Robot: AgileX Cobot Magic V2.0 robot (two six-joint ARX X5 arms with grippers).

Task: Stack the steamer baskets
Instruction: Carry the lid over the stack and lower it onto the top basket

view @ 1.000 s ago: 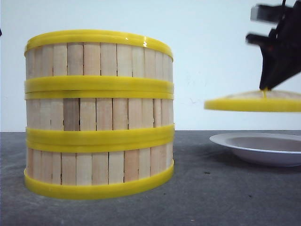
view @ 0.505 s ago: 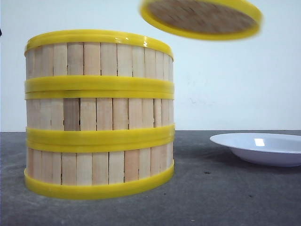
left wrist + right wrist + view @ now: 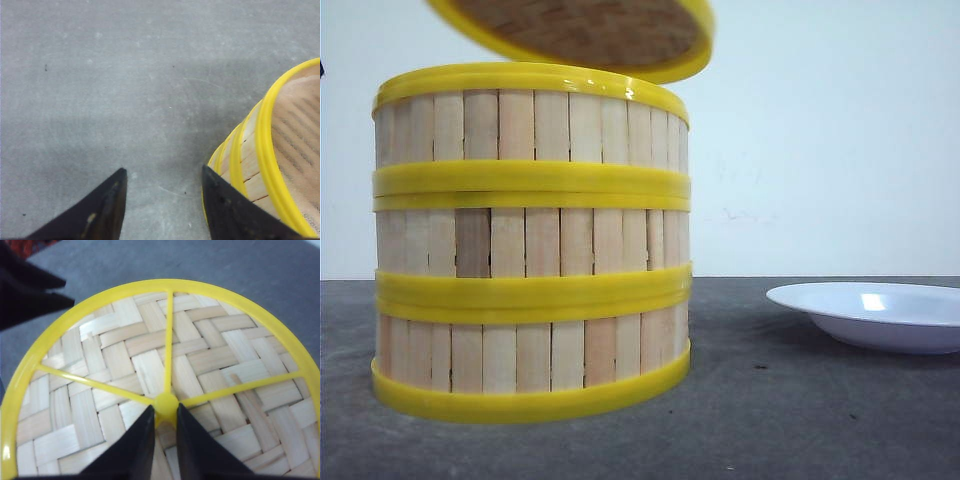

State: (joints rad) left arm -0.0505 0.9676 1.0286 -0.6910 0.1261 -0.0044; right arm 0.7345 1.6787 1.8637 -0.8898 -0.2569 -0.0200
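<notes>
Three steamer baskets [image 3: 530, 240] stand stacked in one column on the dark table, pale slat walls between thick yellow rims. The woven yellow-rimmed lid [image 3: 590, 35] hangs tilted just above the stack's top rim, a little right of centre. My right gripper [image 3: 165, 412] is shut on the lid's yellow knob [image 3: 166, 404], with the woven top [image 3: 200, 360] spread below it. My left gripper [image 3: 165, 175] is open over bare table, one finger close beside the stack [image 3: 250, 160], nothing between its fingers.
A white plate [image 3: 875, 315] sits on the table at the right, near the back. A pale wall rises behind the table. A dark arm part [image 3: 25, 290] shows at one corner of the right wrist view.
The lid has travelled from low over the plate at the right, up and leftward, and now hangs tilted over the stack. The right arm has left the front view.
</notes>
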